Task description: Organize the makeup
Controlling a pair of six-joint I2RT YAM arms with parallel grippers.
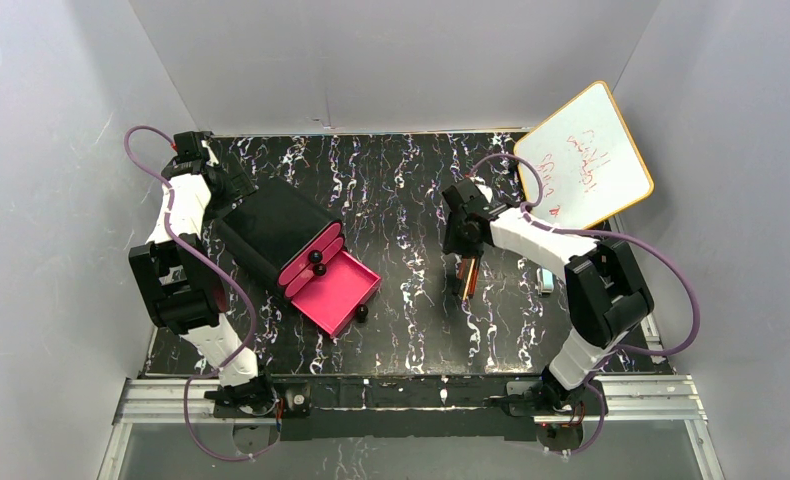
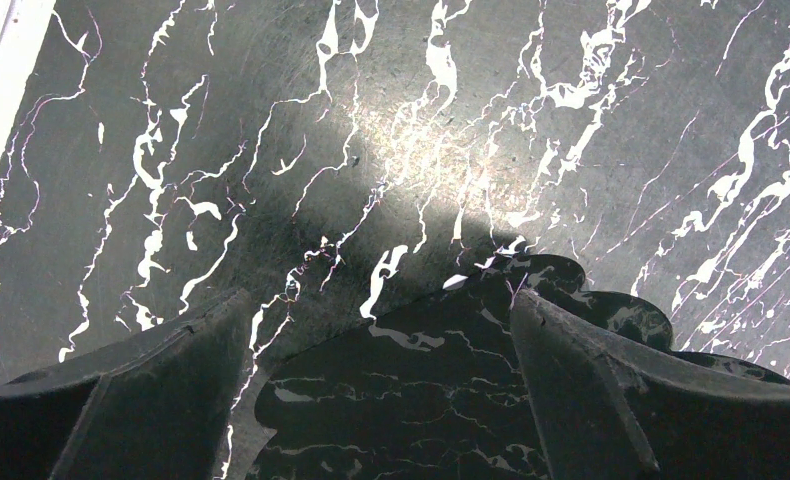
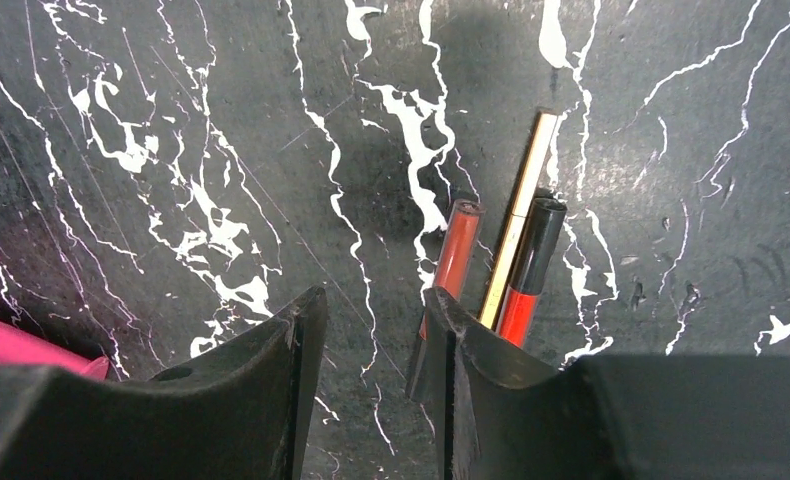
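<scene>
Hovering right hand point(image 3: 371, 300) open, empty beside pencils point(image 3: 536, 240); shift sideways to straddle them, then close. Left hand point(image 2: 379, 310) open, idle.

The table top point(image 2: 271, 120) was seen as a smooth, black, white-veined sheet, with a soft sheen under glare. The fingers point(image 3: 261, 400) of the right gripper point(image 3: 376, 300) were rendered in matt black plastic. The pencils point(image 3: 529, 265) were shown glossy, the pink drawer point(image 1: 339, 290) smooth.

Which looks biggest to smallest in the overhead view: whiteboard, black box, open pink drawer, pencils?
1. whiteboard, though it leans, so perhaps nearer the camera
2. black box
3. open pink drawer
4. pencils
</scene>
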